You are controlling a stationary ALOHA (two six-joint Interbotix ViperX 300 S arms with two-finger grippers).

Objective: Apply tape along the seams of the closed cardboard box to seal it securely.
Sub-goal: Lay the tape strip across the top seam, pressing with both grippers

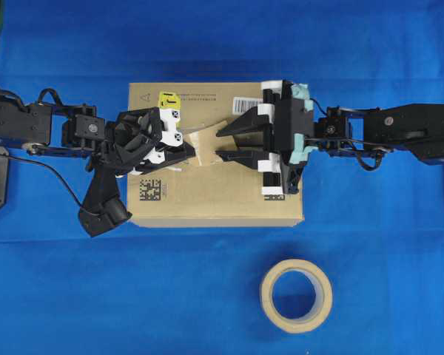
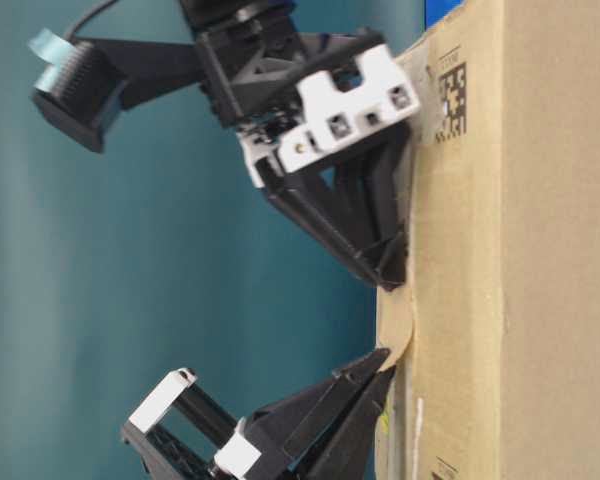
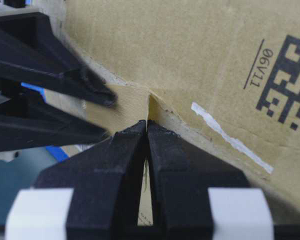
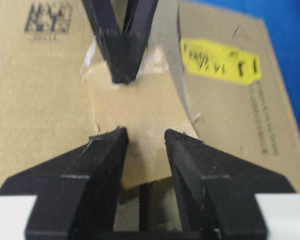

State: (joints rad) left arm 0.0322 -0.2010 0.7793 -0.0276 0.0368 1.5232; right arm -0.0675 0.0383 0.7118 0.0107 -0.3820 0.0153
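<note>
Left hand (image 1: 183, 145) pinches the tape (image 1: 207, 142) over the seam (image 1: 240, 139); right hand (image 1: 226, 145) gapes; careless pressing could crease it crooked.

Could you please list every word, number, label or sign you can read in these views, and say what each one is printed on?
"06V11": printed on the cardboard box, beside a black matrix code.
Yellow sticker: dark characters, too blurred to read.
White barcode label: bars only; any digits too small to read.
Fine print line near the box's far edge: too small to read.
Second matrix code: no readable text.
Tape roll: no text visible.
</note>
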